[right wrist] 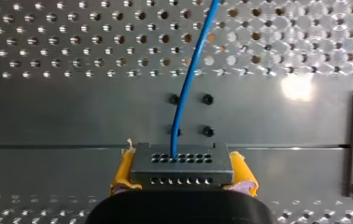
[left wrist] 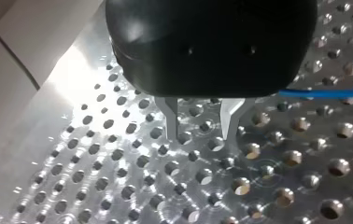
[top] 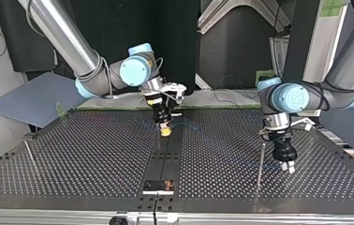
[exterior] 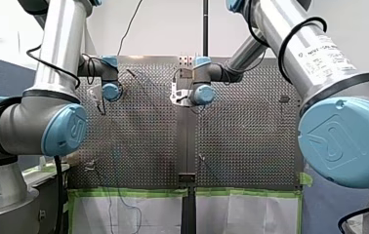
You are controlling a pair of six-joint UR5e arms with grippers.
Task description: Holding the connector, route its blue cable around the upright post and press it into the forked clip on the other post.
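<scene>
At the top view's left a thin post [top: 30, 157] stands near the table's [top: 6, 185] edge with bare plate around it. In the middle my right gripper [top: 165, 131] grips the connector [right wrist: 182, 168] between yellow pads [right wrist: 124, 170], its blue cable [right wrist: 188, 79] curving off slack, which I judge could slide over the upright post [top: 261, 160] rather than wrap it. Rightmost, my left gripper [top: 287, 165], fingers [left wrist: 171, 122] apart on nothing, crowds that post, risking a bump.

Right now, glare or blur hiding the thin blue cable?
Right wrist view: thin blue cable crisp; glare patch on the perforated metal table, clear of it. Left wrist view: glare beside my left gripper, cable legible. Top view: cable faint. Front view: can't make it out.
</scene>
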